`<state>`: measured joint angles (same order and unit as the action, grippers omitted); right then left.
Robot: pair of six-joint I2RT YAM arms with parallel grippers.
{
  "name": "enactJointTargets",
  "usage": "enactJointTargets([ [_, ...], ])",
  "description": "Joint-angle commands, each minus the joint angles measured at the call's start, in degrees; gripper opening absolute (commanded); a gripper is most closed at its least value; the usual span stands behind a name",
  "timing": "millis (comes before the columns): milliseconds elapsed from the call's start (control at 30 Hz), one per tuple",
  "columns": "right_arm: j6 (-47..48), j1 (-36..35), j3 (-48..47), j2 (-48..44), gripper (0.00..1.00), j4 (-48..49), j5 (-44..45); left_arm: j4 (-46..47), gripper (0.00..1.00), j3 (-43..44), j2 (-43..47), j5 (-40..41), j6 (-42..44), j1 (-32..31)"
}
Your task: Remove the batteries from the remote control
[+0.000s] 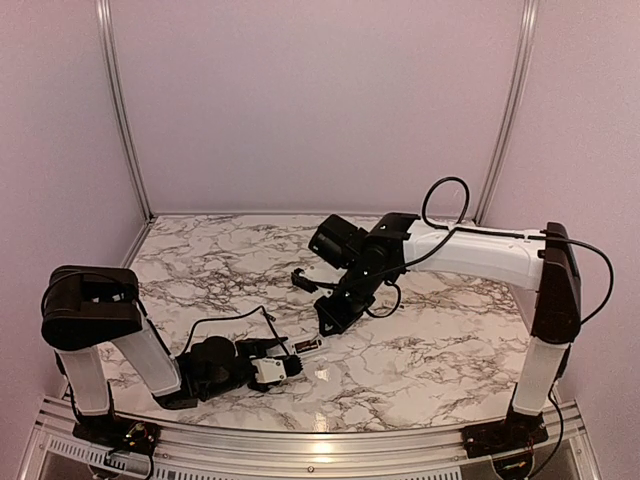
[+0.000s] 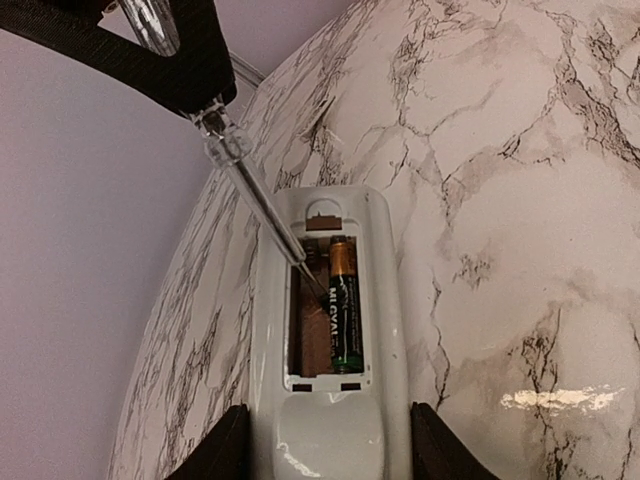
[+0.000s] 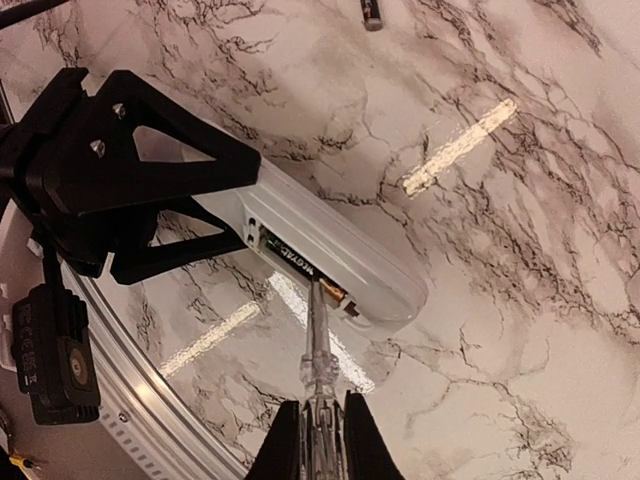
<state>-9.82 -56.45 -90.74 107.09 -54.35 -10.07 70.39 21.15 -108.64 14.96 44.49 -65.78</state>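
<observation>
Low in the frame, the left gripper [image 2: 330, 452] has its jaws clamped on the near end of the remote control [image 2: 384, 300], its compartment open. One battery [image 2: 345, 305] sits in the right slot. The right gripper [image 3: 322, 440] jaws pinch a screwdriver [image 3: 315, 340], its tip just beside that battery. A second battery [image 3: 372, 12] lies on the worktop [image 3: 520, 250], at the top edge.

- Tabletop [image 1: 450, 350]: glossy white marble pattern with dark veins, bright glare streaks [image 3: 460, 145] on it.
- Walls [image 1: 320, 100]: plain pale lilac panels.
- Metal posts [image 1: 120, 110] at the back corners.
</observation>
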Motion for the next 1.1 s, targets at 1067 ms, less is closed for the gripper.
enactJointTargets([
  [1067,-1.0,3.4,-13.4,12.4,0.00,-8.4,-0.5,14.1,0.00,-2.5,-2.2,6.8,7.0,-3.2],
])
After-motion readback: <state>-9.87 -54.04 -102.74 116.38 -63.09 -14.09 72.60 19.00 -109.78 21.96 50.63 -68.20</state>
